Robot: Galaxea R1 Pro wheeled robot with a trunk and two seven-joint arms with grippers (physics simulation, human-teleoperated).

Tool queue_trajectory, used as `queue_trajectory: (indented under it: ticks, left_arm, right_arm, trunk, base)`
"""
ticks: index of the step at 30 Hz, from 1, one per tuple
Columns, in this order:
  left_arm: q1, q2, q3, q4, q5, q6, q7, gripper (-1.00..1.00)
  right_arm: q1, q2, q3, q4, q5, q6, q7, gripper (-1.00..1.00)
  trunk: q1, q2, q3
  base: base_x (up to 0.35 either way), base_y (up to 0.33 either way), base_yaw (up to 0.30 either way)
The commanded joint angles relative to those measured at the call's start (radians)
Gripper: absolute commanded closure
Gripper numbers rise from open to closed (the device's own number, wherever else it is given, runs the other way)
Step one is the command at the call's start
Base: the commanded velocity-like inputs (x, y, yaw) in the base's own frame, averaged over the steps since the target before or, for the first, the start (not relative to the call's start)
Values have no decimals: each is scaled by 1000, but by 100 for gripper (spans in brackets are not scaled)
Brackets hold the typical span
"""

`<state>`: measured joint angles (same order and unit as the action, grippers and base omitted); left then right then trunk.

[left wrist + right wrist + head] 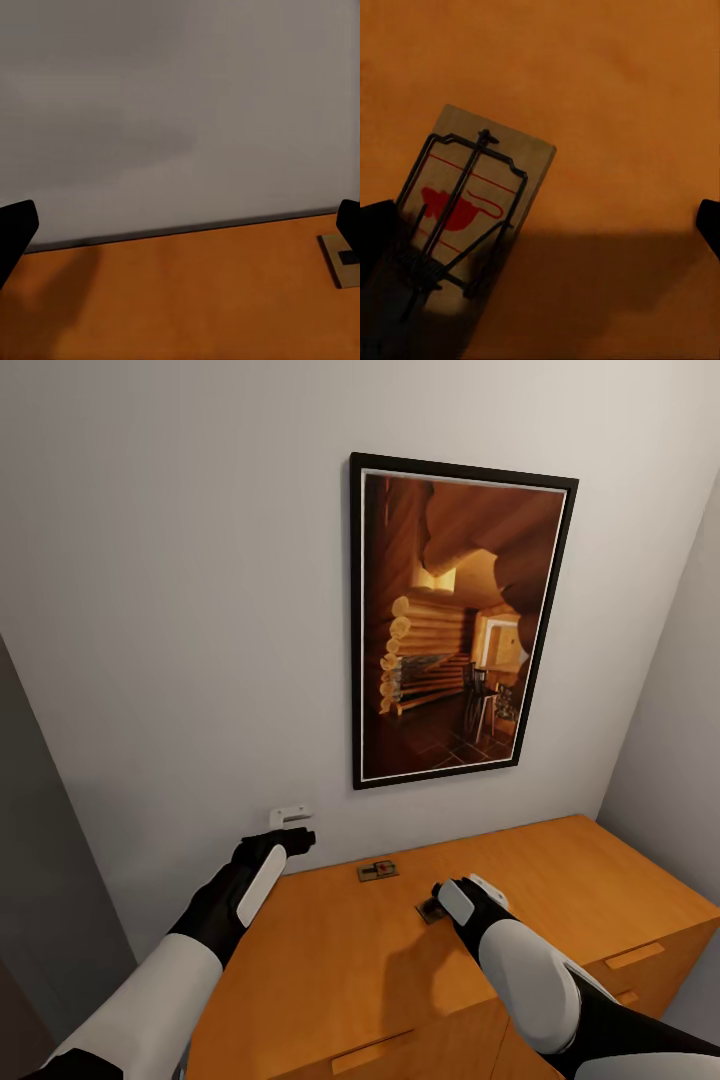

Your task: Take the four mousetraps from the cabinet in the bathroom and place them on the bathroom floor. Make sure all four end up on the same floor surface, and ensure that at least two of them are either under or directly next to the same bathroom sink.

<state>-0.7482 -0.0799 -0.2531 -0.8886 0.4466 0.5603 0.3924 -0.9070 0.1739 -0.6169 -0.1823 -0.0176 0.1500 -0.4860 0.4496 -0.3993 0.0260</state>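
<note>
Orange-brown wood of the cabinet (560,880) spans the lower part of the head view, its flat top against a grey wall (170,610) that carries one framed picture (458,622) of a log cabin interior. Two arms reach over the top. The left gripper (290,838) hovers near the wall at the cabinet's back edge, its jaws spread wide with nothing between them. The right gripper (440,900) sits low over the nearer trap, jaws also wide and empty. Two traps can be counted on the top: one (378,871) near the wall, well clear of both grippers, and a second (465,214) lying flat just under the right gripper, off to one side of its span. The task looks barely begun: neither visible trap is lifted.
</note>
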Motion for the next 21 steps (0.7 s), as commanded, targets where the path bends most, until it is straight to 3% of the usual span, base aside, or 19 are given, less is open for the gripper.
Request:
queue_trajectory:
  ticks: [1,21]
  left_arm:
    - [0,0,-3,-1,11,2,10,-100]
    - [0,-4,-3,0,9,1,10,-100]
  right_arm:
    - [0,1,0,-2,-4,9,4,-100]
    - [0,1,1,0,-5,11,70,-100]
  trunk:
    - [0,-1,-1]
    - [0,-1,-1]
  base:
    - [0,0,0]
    - [0,0,0]
